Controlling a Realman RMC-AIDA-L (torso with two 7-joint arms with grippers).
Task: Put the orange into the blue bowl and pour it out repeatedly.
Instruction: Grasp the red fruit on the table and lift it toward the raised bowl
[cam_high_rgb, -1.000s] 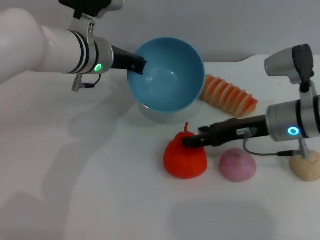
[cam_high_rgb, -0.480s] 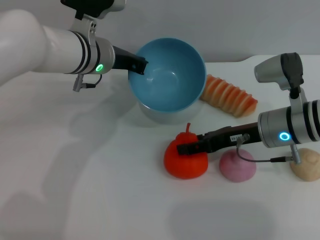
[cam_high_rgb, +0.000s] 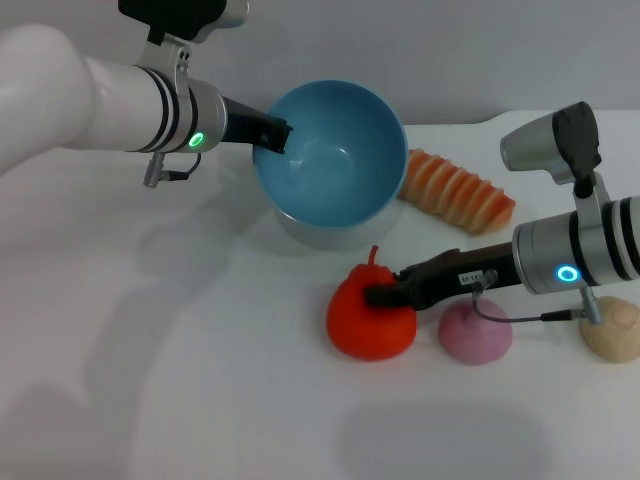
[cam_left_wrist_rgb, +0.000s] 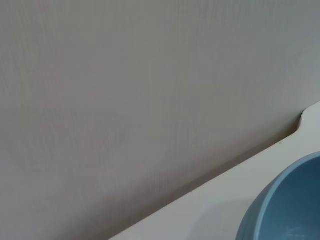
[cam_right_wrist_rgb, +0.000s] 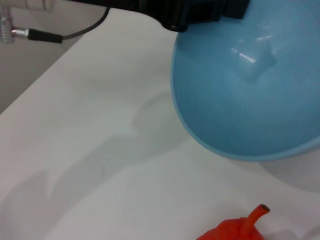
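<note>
Now: right gripper (cam_high_rgb: 378, 295) at the bright red-orange lumpy toy orange (cam_high_rgb: 368, 318) on the white bench (cam_high_rgb: 200, 380)
Its fingers clasp the fruit's top; the left gripper (cam_high_rgb: 272, 136) pinches the rim (left side) of the tilted, raised light-blue round plastic bowl (cam_high_rgb: 330, 150)

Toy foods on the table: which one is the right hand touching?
The orange, red-orange with a stem nub. The right hand rests on its top; the pink ball, tan lump and striped loaf lie untouched.

White table (cam_high_rgb: 150, 380), orange (cam_high_rgb: 368, 318), bread loaf (cam_high_rgb: 455, 190), pink ball (cam_high_rgb: 476, 331)
</note>
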